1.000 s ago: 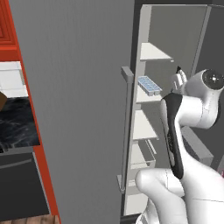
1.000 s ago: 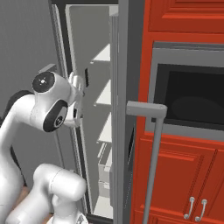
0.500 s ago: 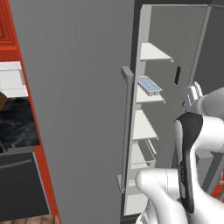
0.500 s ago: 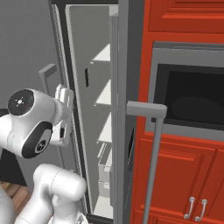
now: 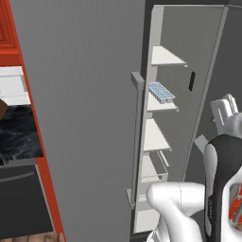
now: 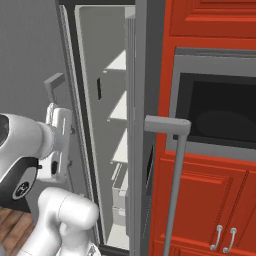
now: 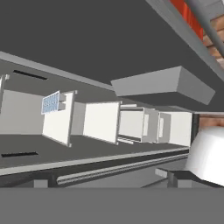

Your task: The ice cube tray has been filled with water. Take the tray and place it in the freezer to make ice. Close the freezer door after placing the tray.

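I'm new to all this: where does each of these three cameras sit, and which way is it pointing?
Left base view: rides behind the arm on its left, looks forward into the open freezer; ice cube tray lies on a shelf; white arm at lower right, open claw.
Right base view: behind on the right, faces the freezer door edge-on beside red cabinets; arm at lower left, claw.
Hand view: on the hand, rolled sideways, looks at the shelves.
Shared: left and hand views both show the tray.

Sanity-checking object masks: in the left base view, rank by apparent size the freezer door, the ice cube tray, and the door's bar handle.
1. freezer door, by far the largest, though it stands nearest the camera.
2. bar handle, tall but thin.
3. ice cube tray, smallest, on a freezer shelf farther back.
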